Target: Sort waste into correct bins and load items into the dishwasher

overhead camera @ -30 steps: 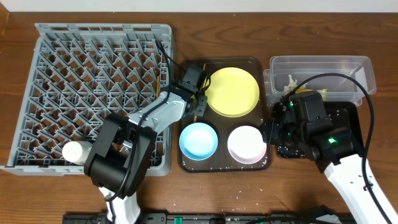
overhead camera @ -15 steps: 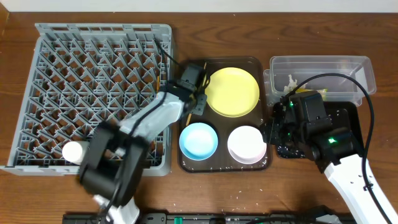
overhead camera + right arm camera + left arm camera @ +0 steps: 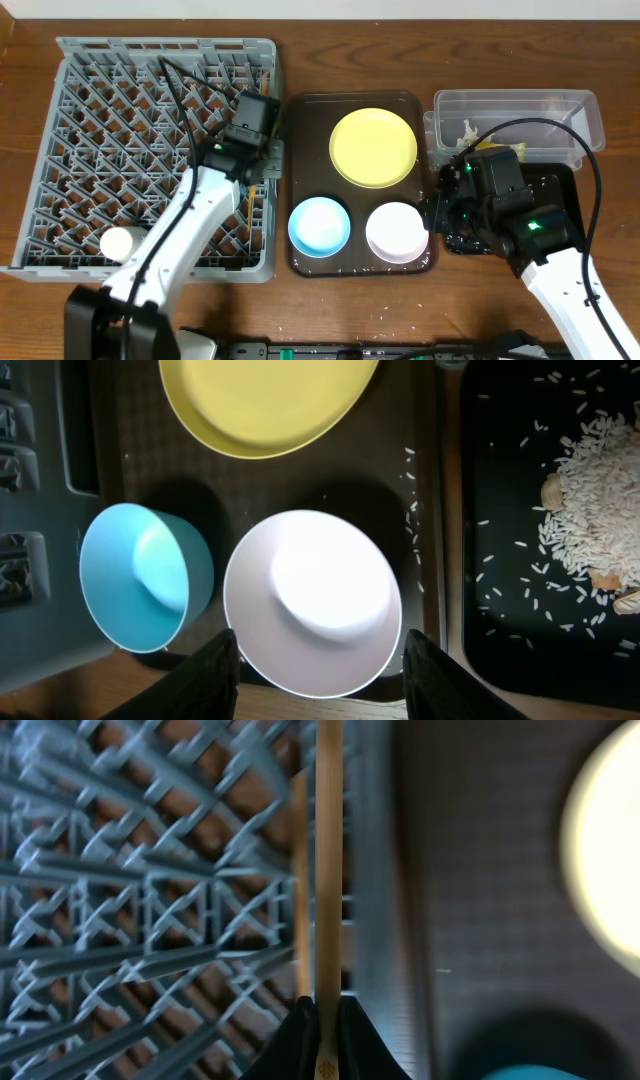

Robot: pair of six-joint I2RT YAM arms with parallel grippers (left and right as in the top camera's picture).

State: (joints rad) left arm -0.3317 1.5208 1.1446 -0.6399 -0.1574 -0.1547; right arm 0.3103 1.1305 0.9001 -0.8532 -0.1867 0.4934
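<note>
My left gripper (image 3: 258, 165) is shut on one wooden chopstick (image 3: 328, 870) and holds it over the right edge of the grey dish rack (image 3: 100, 70). The rack's lattice also shows in the left wrist view (image 3: 150, 900). A white cup (image 3: 117, 243) lies in the rack's front left. My right gripper (image 3: 312, 660) is open, straddling the beige bowl (image 3: 312, 600) from above. The yellow plate (image 3: 373, 147) and blue bowl (image 3: 319, 224) sit on the brown tray (image 3: 305, 110). Rice crumbs (image 3: 595, 500) lie in the black tray (image 3: 500, 510). A crinkled wrapper (image 3: 467, 133) lies in the clear tub (image 3: 540, 105).
The brown serving tray stands between the rack and the two bins. Loose rice grains are scattered on it beside the beige bowl (image 3: 396, 231). My right arm covers part of the black tray (image 3: 560, 185). Wood table shows along the front.
My left gripper has moved left from the brown tray to over the rack's right edge, carrying one chopstick. My right arm has not moved.
</note>
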